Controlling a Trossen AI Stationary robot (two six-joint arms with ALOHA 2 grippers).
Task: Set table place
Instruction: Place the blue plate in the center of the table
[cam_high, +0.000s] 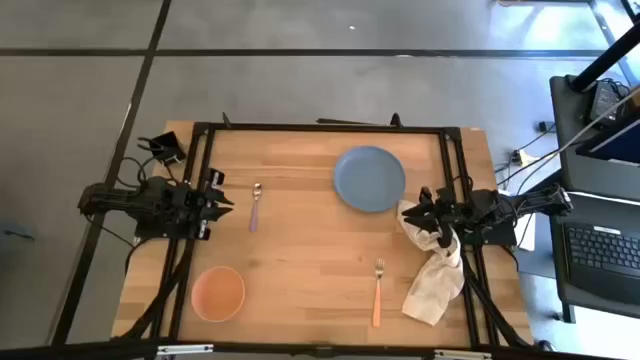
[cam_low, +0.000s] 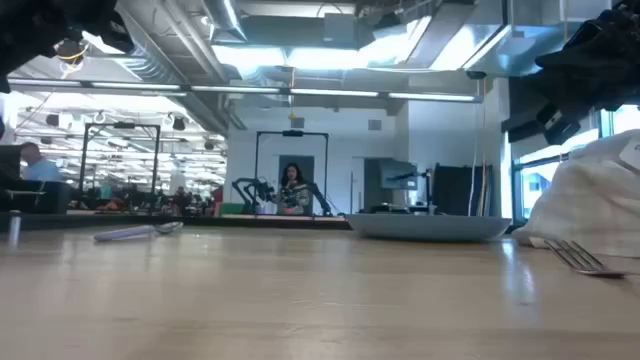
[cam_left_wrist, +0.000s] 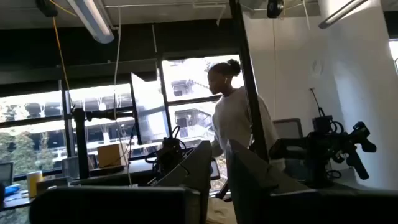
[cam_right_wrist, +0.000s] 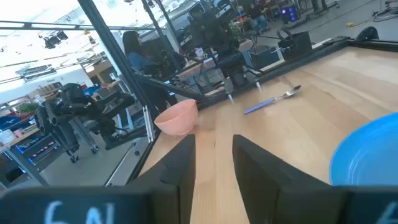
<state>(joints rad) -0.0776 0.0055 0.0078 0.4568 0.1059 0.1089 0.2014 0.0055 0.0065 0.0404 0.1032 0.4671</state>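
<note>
Right gripper (cam_high: 425, 208) hovers with fingers parted at the surface's (cam_high: 300, 260) right edge over the cloth (cam_high: 436, 275), the plate (cam_high: 369, 178) far-left of it, fork (cam_high: 377, 291) near, spoon (cam_high: 255, 205) and bowl (cam_high: 218, 292) left, while the left gripper (cam_high: 222, 199), nearly closed, waits by the spoon.

Four cameras cover the table (cam_high: 300, 230): one overhead looks straight down on the whole top and both arms; one at tabletop level looks across the planks into the room behind. The left wrist camera faces the room, where a person (cam_left_wrist: 236, 118) stands; the right wrist camera looks across the wood, sharing the blue plate (cam_right_wrist: 367, 158) and spoon (cam_right_wrist: 273, 99) with the overhead view.
</note>
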